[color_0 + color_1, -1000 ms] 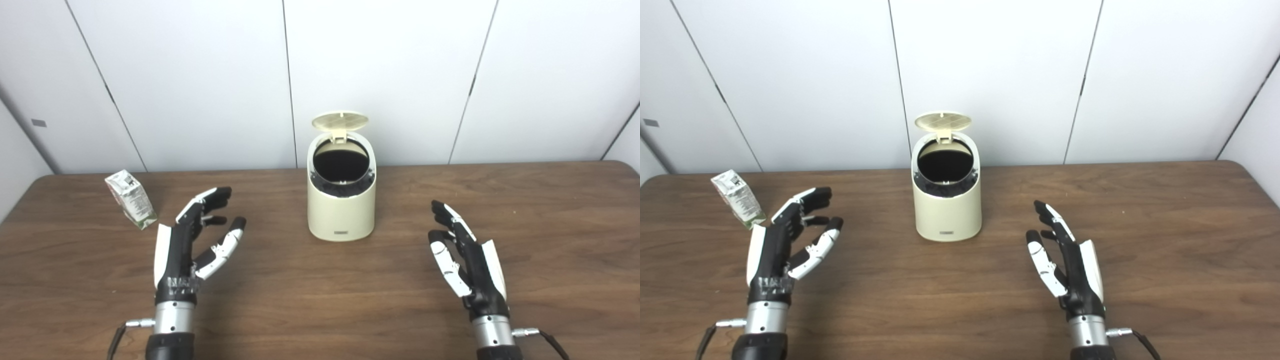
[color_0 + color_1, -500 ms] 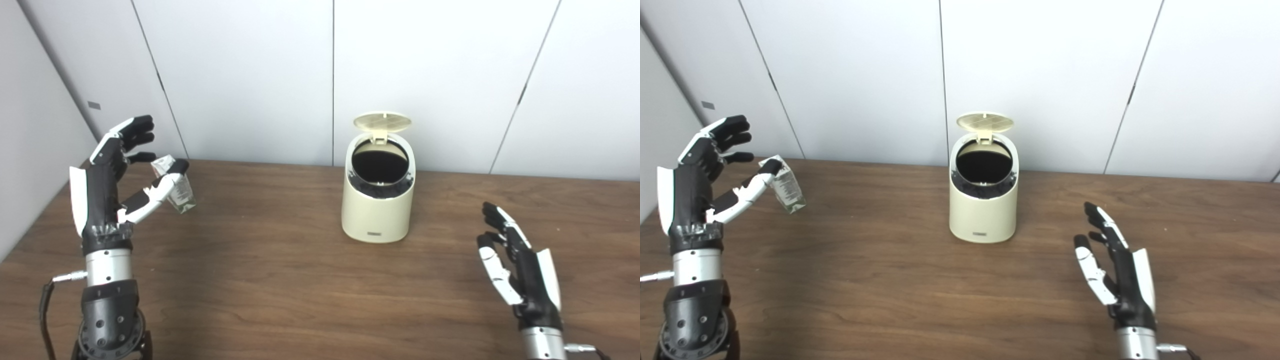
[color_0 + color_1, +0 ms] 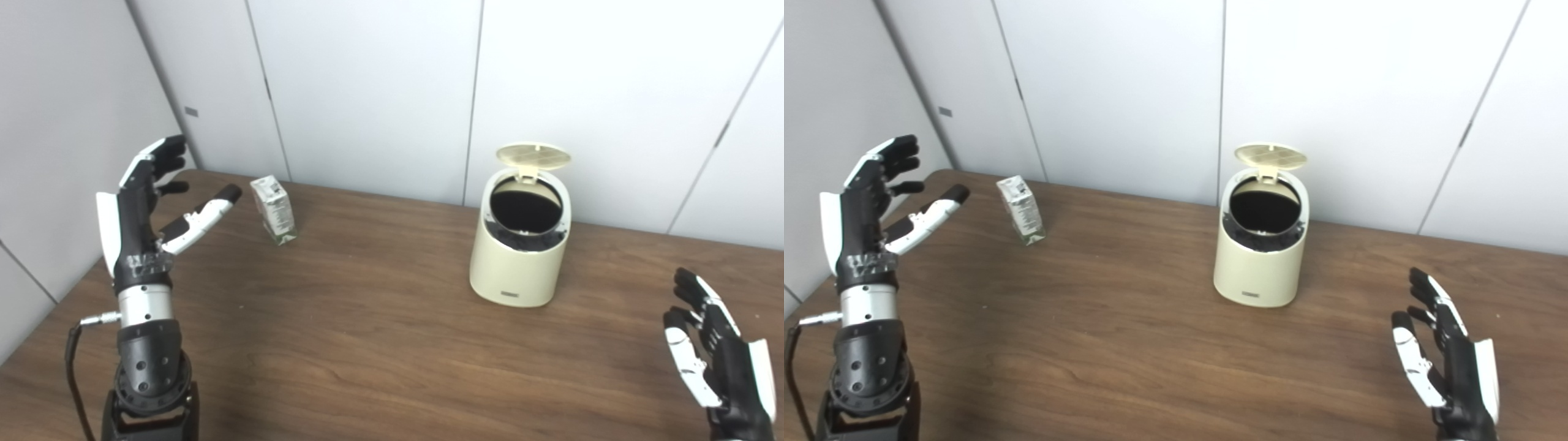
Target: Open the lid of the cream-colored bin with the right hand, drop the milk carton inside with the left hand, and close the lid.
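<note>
The cream-colored bin (image 3: 519,257) stands on the wooden table (image 3: 367,331) with its round lid (image 3: 533,156) flipped up and its dark inside showing. A small milk carton (image 3: 275,209) stands upright at the table's far left. My left hand (image 3: 144,208) is raised to the left of the carton, open, fingers spread, apart from it. Low at the right, my right hand (image 3: 716,361) is open and holds nothing, well clear of the bin.
White wall panels (image 3: 367,92) close off the back and left of the table. Its left edge (image 3: 55,306) runs close under my left arm. Bare tabletop lies between carton and bin.
The camera has swung left, so the whole scene has shifted right. My left hand rose higher above the table, to beside the carton. The carton, bin and lid have not moved.
</note>
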Tool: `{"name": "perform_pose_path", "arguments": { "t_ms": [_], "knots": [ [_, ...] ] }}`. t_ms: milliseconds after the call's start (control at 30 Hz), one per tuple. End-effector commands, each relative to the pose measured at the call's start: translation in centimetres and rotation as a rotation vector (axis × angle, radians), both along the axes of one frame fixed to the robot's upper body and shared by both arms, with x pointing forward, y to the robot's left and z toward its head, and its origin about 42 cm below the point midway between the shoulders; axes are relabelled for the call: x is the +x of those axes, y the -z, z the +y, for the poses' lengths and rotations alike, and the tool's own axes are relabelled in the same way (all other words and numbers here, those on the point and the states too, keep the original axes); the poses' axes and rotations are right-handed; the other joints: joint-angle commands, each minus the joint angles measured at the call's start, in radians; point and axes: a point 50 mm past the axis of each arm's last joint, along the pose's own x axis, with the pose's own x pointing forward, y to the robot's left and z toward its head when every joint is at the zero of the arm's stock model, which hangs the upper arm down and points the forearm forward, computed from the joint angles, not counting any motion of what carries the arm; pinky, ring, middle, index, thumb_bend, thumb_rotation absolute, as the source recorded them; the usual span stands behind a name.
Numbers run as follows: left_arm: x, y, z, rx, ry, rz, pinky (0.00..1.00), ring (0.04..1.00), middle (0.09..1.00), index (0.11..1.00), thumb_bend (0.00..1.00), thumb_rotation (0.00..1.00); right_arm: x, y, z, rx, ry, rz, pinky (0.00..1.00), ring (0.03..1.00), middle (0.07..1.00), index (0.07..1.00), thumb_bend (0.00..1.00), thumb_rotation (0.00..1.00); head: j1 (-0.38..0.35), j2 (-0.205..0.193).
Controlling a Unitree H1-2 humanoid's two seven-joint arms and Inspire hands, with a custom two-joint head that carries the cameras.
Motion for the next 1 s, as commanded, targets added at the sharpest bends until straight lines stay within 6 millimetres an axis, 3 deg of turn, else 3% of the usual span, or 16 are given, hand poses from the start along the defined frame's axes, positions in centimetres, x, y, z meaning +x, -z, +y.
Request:
{"name": "perform_pose_path", "arguments": {
  "t_ms": [0, 200, 300, 433, 500, 567, 667, 800, 900, 967],
  "knots": [
    [-0.3, -1.3, 0.1, 0.038, 0.006, -0.024, 0.7, 0.824, 0.834, 0.839, 0.96, 0.35, -0.4, 0.5, -1.7, -0.023, 0.0, -0.023, 0.72, 0.833, 0.846, 0.827, 0.1, 0.7, 0.021, -0.008],
    [0.3, -0.1, 0.0, 0.075, -0.002, 0.034, 0.74, 0.86, 0.864, 0.868, 0.97, 0.35, 0.0, 0.3, -2.0, -0.032, 0.012, -0.016, 0.56, 0.768, 0.792, 0.764, 0.21, 0.85, 0.073, -0.025],
    [0.7, 0.5, 0.2, 0.063, 0.007, 0.053, 0.76, 0.871, 0.868, 0.87, 0.96, 0.33, 0.2, 0.6, -2.4, -0.057, 0.012, -0.022, 0.54, 0.752, 0.78, 0.757, 0.27, 0.91, 0.081, -0.028],
    [1.3, 2.3, 0.8, 0.03, 0.02, 0.09, 0.8, 0.882, 0.878, 0.871, 0.97, 0.29, 0.3, 0.9, -2.6, -0.067, 0.015, -0.014, 0.53, 0.742, 0.778, 0.754, 0.3, 0.93, 0.094, -0.028],
    [1.6, 3.2, 1.2, 0.028, 0.009, 0.117, 0.8, 0.88, 0.884, 0.879, 0.99, 0.33, 0.3, 0.9, -2.6, -0.064, 0.012, -0.011, 0.52, 0.741, 0.78, 0.753, 0.37, 0.94, 0.101, -0.03],
    [1.8, 4.1, 1.5, 0.021, -0.003, 0.141, 0.73, 0.885, 0.906, 0.901, 1.0, 0.4, 0.2, 0.7, -2.5, -0.068, 0.011, -0.003, 0.51, 0.746, 0.784, 0.757, 0.4, 0.95, 0.108, -0.031],
    [2.1, 5.0, 1.9, -0.01, -0.008, 0.159, 0.75, 0.921, 0.937, 0.935, 1.0, 0.44, 0.2, 0.5, -2.4, -0.071, 0.014, 0.0, 0.5, 0.743, 0.781, 0.756, 0.41, 0.97, 0.117, -0.032],
    [2.8, 5.8, 2.7, -0.034, -0.016, 0.175, 0.7, 0.928, 0.964, 0.977, 1.0, 0.46, 0.4, 0.6, -2.6, -0.075, 0.015, 0.009, 0.5, 0.743, 0.781, 0.756, 0.41, 0.97, 0.127, -0.032],
    [3.3, 6.4, 3.3, -0.029, -0.029, 0.194, 0.8, 0.948, 0.971, 0.987, 1.0, 0.46, 0.4, 0.5, -2.4, -0.068, 0.019, 0.016, 0.49, 0.737, 0.779, 0.752, 0.42, 0.97, 0.128, -0.035],
    [3.7, 7.2, 3.9, -0.04, -0.039, 0.211, 0.73, 0.928, 0.977, 0.983, 1.0, 0.47, 0.4, 0.4, -2.4, -0.059, 0.015, 0.016, 0.48, 0.737, 0.779, 0.75, 0.42, 0.94, 0.128, -0.035]
  ]
}}
